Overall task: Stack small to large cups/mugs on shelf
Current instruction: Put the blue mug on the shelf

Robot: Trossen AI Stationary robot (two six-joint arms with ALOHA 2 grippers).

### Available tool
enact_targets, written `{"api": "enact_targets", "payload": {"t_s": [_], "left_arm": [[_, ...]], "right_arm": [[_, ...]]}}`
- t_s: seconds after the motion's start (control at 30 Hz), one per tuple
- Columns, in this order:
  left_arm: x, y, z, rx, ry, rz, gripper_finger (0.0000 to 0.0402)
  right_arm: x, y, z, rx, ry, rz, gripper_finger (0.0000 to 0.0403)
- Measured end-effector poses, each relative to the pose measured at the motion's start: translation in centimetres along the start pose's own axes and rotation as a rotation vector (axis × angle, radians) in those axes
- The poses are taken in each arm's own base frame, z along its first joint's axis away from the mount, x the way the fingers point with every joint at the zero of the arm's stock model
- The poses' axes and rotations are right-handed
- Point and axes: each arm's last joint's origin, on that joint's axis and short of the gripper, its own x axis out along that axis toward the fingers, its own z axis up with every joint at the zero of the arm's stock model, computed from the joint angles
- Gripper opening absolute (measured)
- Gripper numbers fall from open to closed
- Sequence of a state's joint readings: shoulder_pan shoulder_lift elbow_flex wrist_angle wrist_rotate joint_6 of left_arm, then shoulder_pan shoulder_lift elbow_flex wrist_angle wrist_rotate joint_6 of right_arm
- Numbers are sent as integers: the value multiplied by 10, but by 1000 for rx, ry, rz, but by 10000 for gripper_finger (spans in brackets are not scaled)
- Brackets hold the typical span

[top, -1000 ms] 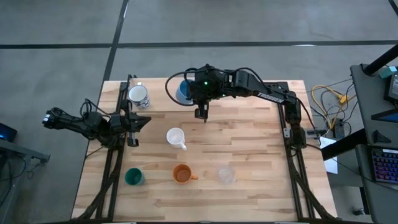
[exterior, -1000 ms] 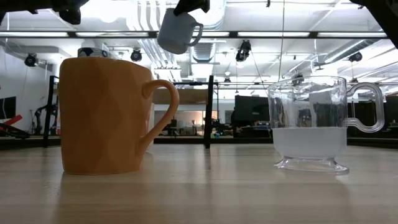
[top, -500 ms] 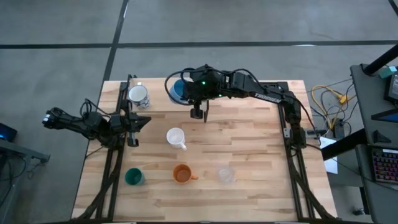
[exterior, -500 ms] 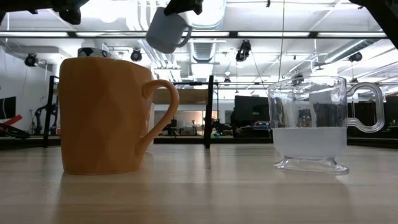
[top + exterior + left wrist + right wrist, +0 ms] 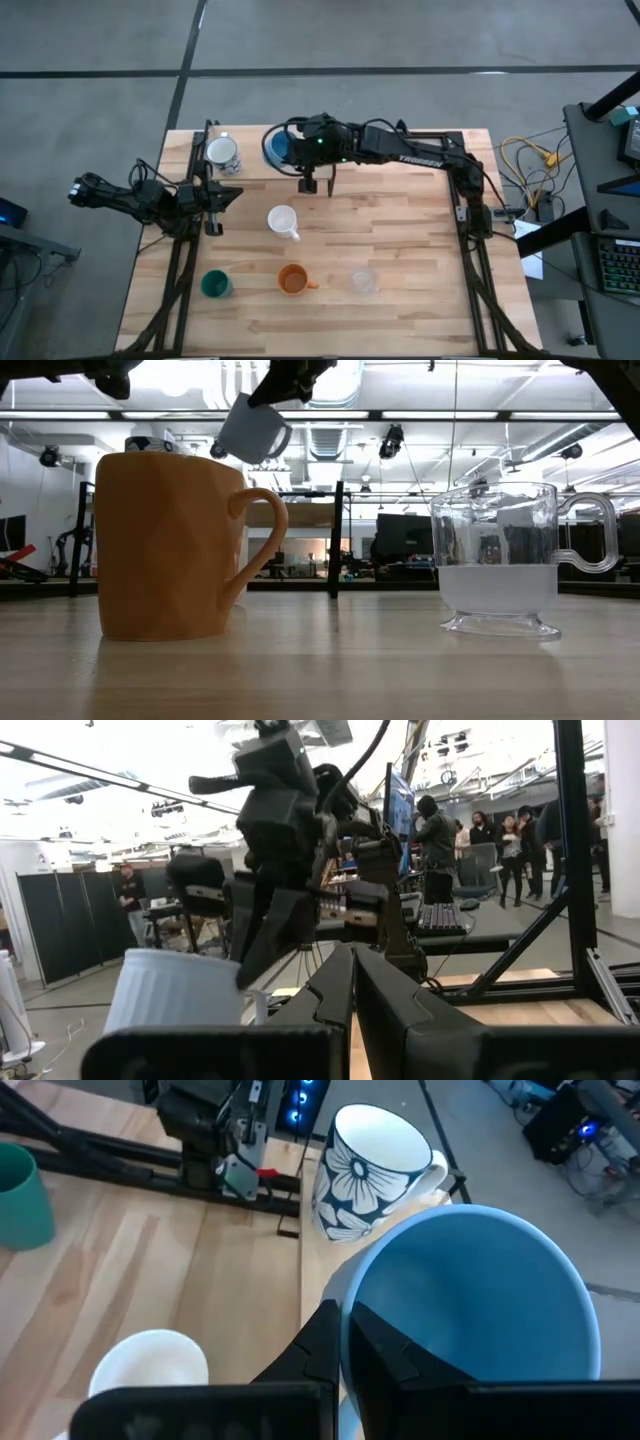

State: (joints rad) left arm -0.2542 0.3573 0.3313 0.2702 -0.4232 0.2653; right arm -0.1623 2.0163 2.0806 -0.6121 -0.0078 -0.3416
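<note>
Near edge had the dark green cup (image 5: 214, 285), orange mug (image 5: 293, 280) and clear cup (image 5: 363, 282) in a row, white mug (image 5: 283, 220) just behind. Left gripper (image 5: 214, 198) sat pressed together at the left edge. Farther back, right gripper (image 5: 297, 152) pinched the light blue cup (image 5: 277, 147) in midair, tilted, beside a flower-print mug (image 5: 222, 153).
</note>
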Motion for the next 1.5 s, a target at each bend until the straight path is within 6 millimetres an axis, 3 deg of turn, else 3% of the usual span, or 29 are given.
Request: {"api": "enact_targets", "payload": {"t_s": [0.5, 1.0, 1.5], "left_arm": [[0, 0, 0, 0, 0, 0, 0], [0, 0, 0, 0, 1, 0, 0], [0, 0, 0, 1, 2, 0, 0]], "right_arm": [[29, 8, -26, -17, -19, -9, 9], [39, 8, -46, -10, 34, -11, 9], [35, 4, -39, 13, 9, -23, 19]]}}
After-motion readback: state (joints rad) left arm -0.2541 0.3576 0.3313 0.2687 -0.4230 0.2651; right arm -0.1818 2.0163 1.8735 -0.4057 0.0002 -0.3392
